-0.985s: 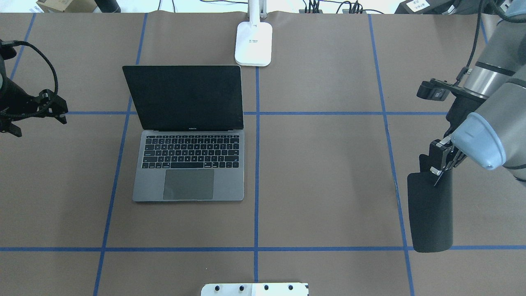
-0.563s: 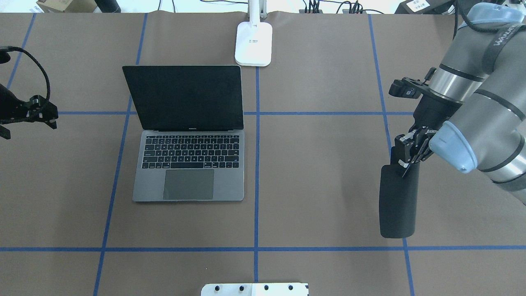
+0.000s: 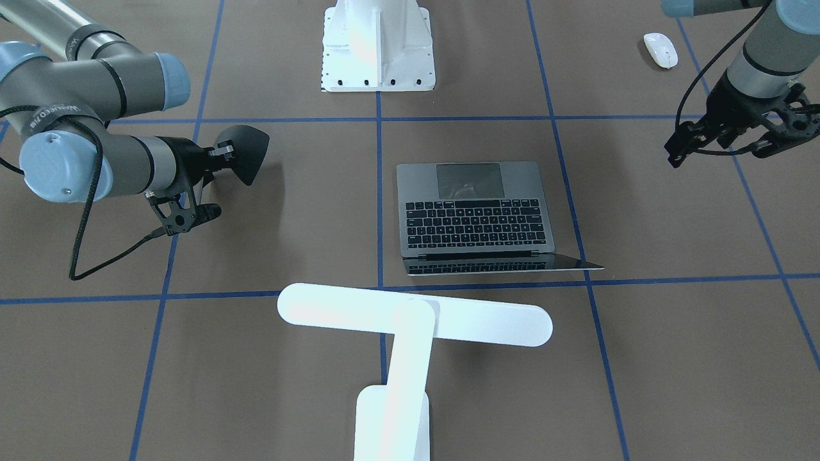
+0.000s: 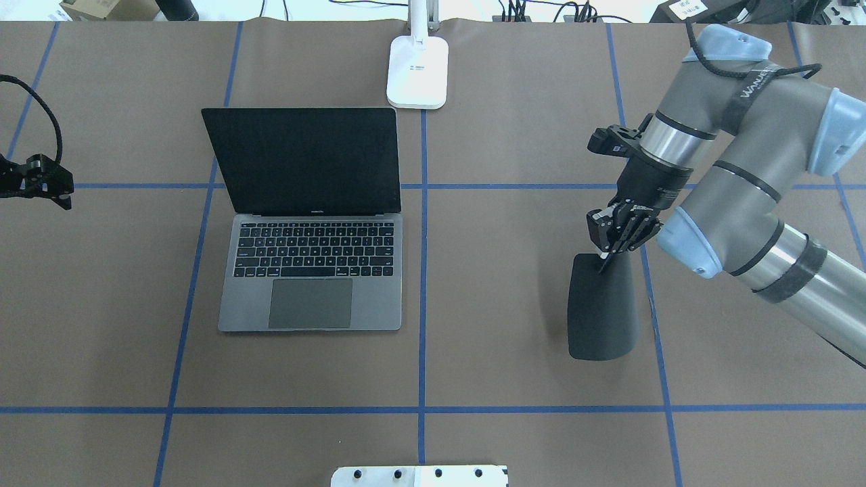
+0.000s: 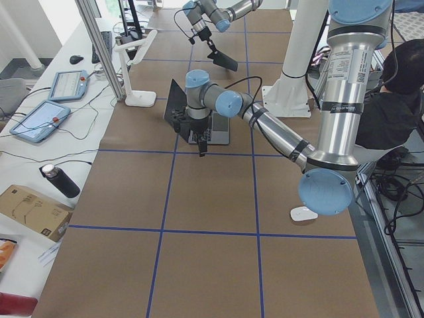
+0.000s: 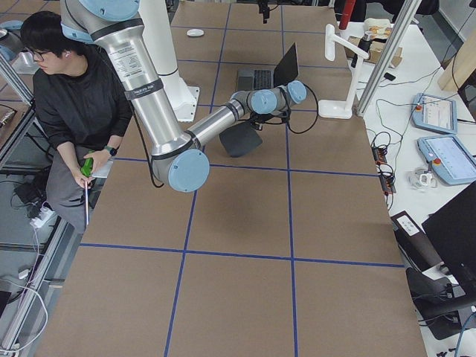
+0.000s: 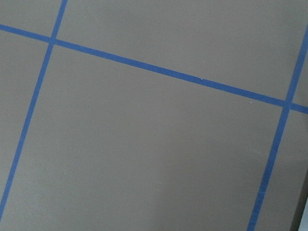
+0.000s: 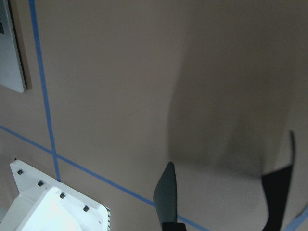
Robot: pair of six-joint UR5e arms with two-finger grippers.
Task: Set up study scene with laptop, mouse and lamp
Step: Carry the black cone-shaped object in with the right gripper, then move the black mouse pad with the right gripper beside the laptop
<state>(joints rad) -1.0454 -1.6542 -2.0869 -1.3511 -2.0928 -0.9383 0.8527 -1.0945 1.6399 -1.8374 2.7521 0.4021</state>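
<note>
The open grey laptop (image 4: 311, 270) sits left of the table's middle, its dark screen upright. Behind it stands the white lamp (image 3: 413, 320), base (image 4: 417, 71) at the far edge. The small white mouse (image 3: 660, 49) lies near the robot's side, behind my left arm. A black mousepad (image 4: 602, 311) hangs by its top edge from my right gripper (image 4: 612, 247), which is shut on it above the table, right of the laptop. My left gripper (image 3: 721, 144) hovers at the far left with its fingers spread and nothing between them.
A white bolted pedestal (image 3: 378, 45) stands at the robot's edge of the table. Blue tape lines grid the brown surface. A person (image 6: 74, 111) sits beside the table near my right arm's base. Tablets and cables lie beyond the far edge.
My right arm has swung left toward the table's middle, carrying the hanging mousepad. My left gripper has drawn back farther to the left edge.
</note>
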